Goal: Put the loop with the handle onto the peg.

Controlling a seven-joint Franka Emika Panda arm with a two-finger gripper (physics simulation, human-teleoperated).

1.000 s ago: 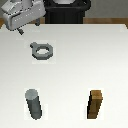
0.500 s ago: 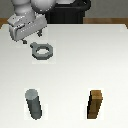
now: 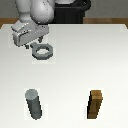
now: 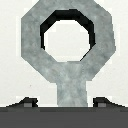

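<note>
The loop with the handle [image 3: 43, 51] is a flat grey ring lying on the white table [image 3: 75, 70], toward the back on the exterior view's left. In the wrist view the loop [image 4: 65, 37] fills the frame and its stubby tab [image 4: 73, 87] points at the hand. My gripper [image 3: 33, 46] hangs low over that tab and is open. Its two dark fingertips [image 4: 27, 103] flank the tab without touching it. The peg [image 3: 34, 104], a dark grey upright cylinder, stands near the front on the exterior view's left, well apart from the loop.
A brown wooden block [image 3: 96, 105] stands upright at the front on the exterior view's right. A black box-like object [image 3: 70, 11] sits behind the table's far edge. The arm's body [image 3: 35, 12] rises behind the gripper.
The gripper has come down and moved toward the exterior view's right, from beside the loop to just over its tab. The loop, peg and block have not moved.
</note>
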